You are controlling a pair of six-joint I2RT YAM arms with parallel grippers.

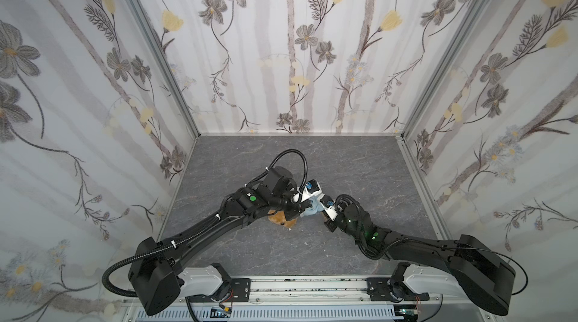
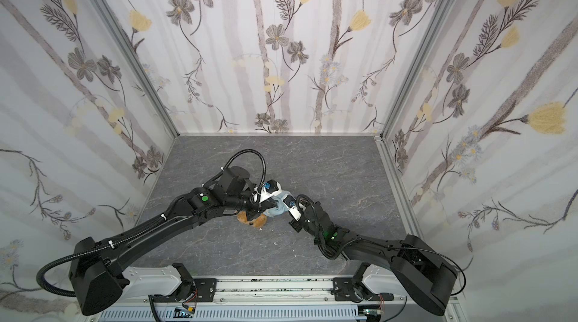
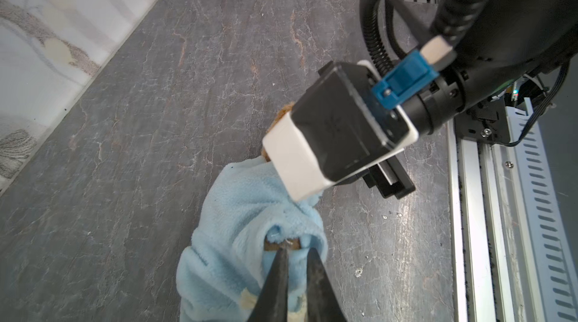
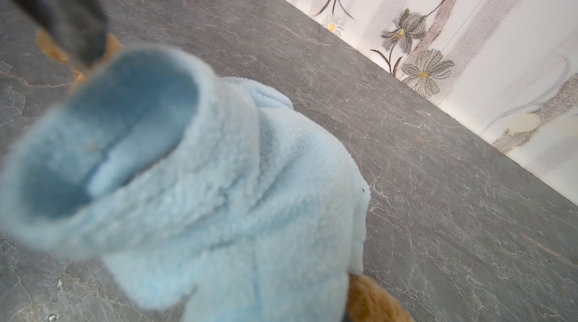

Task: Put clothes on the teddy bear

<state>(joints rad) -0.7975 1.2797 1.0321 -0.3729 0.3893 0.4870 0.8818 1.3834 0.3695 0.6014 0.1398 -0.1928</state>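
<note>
The teddy bear point(image 1: 281, 221) point(image 2: 255, 220), golden-brown and fluffy, lies mid-table, mostly under my left arm. A light-blue fleece top point(image 1: 311, 210) point(image 2: 275, 210) sits against its right side. In the left wrist view my left gripper point(image 3: 297, 253) is closing on the top point(image 3: 237, 211) at a small opening, with a brown patch point(image 3: 281, 244) at the tips. The top point(image 4: 237, 198) fills much of the right wrist view and hides my right gripper's fingers; brown fur point(image 4: 375, 301) shows beside it. In a top view my right gripper point(image 1: 317, 208) meets the top from the right.
Grey stone-patterned table point(image 1: 344, 164) is boxed in by floral walls on three sides. An aluminium rail point(image 1: 297, 286) with both arm bases runs along the front. The right wrist camera block point(image 3: 337, 136) hangs close above the top. A small white speck point(image 1: 306, 243) lies nearer the front.
</note>
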